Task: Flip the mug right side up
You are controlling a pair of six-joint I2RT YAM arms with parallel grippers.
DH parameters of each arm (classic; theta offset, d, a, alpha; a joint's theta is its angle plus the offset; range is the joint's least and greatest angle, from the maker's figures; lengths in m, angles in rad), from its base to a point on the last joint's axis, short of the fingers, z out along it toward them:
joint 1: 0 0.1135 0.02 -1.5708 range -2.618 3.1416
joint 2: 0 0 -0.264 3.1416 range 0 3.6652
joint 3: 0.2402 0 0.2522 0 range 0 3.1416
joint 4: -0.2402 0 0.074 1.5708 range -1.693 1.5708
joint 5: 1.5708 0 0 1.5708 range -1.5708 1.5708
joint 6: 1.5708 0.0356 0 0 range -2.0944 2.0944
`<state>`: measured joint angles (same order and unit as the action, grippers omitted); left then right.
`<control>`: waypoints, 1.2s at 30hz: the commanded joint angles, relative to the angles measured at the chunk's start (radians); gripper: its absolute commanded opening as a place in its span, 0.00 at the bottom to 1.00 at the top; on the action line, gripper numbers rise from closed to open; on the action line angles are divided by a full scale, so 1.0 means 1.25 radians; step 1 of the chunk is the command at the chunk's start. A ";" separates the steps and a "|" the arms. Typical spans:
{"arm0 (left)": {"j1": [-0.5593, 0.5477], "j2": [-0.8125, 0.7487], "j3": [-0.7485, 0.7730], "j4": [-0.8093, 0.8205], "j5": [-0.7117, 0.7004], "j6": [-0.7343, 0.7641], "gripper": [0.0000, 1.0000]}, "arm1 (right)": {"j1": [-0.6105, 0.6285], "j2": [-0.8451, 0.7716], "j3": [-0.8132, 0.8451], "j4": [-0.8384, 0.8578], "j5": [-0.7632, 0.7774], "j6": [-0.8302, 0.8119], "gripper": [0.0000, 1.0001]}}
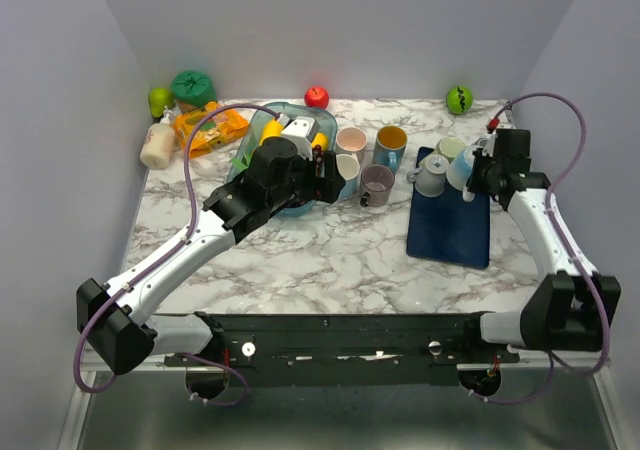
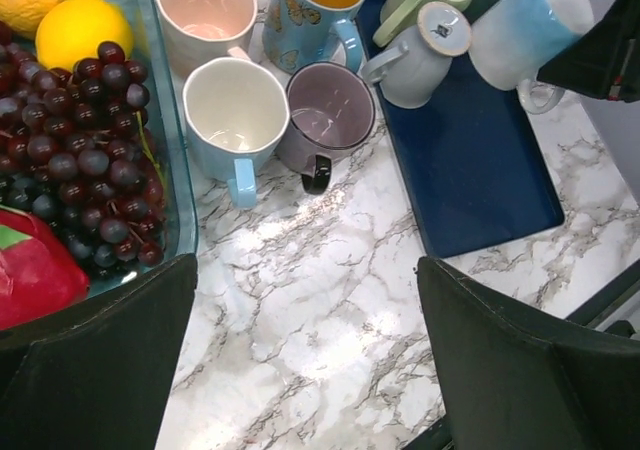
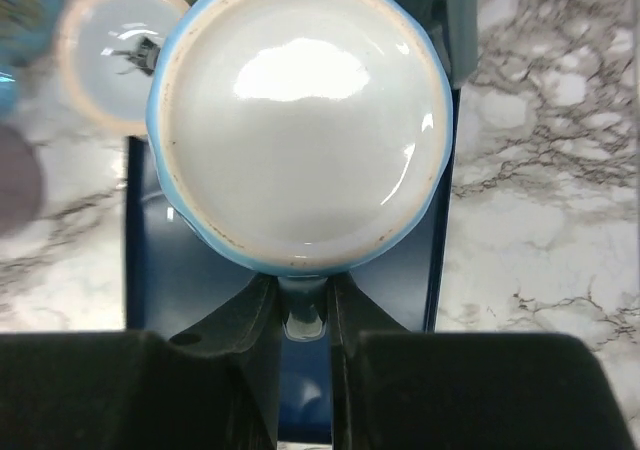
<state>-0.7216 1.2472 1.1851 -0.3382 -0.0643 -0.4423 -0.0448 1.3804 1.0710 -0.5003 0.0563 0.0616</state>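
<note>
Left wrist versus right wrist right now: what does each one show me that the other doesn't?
Only left wrist: the grapes, the lemon, the upright pink mug and the open left gripper. Only right wrist: the right gripper shut on the handle of the blue-and-white mug. Both: that mug, the bottom-up grey mug beside it and the blue mat.

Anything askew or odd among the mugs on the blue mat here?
The blue-and-white mug is tilted over the blue mat, its handle pinched in the right gripper. The grey mug beside it sits upside down. No spill visible.
</note>
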 commanded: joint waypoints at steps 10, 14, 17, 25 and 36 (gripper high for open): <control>0.003 -0.046 -0.001 0.200 0.273 -0.037 0.99 | 0.076 -0.362 0.088 -0.033 -0.311 0.201 0.01; 0.002 -0.022 0.026 0.291 0.384 -0.117 0.99 | 0.092 -0.429 0.103 0.040 -0.420 0.277 0.01; -0.018 0.005 0.050 0.359 0.429 -0.182 0.99 | 0.103 -0.471 0.094 0.135 -0.472 0.354 0.01; -0.083 0.083 0.112 0.510 0.440 -0.309 0.99 | 0.144 -0.541 0.050 0.391 -0.500 0.513 0.01; -0.126 0.202 0.254 0.617 0.472 -0.392 0.68 | 0.157 -0.558 0.048 0.502 -0.520 0.572 0.01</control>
<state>-0.8474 1.4597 1.4292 0.3599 0.4843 -0.8913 0.1432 0.7029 1.1271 -0.0288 -0.5713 0.7330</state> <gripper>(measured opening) 0.738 0.251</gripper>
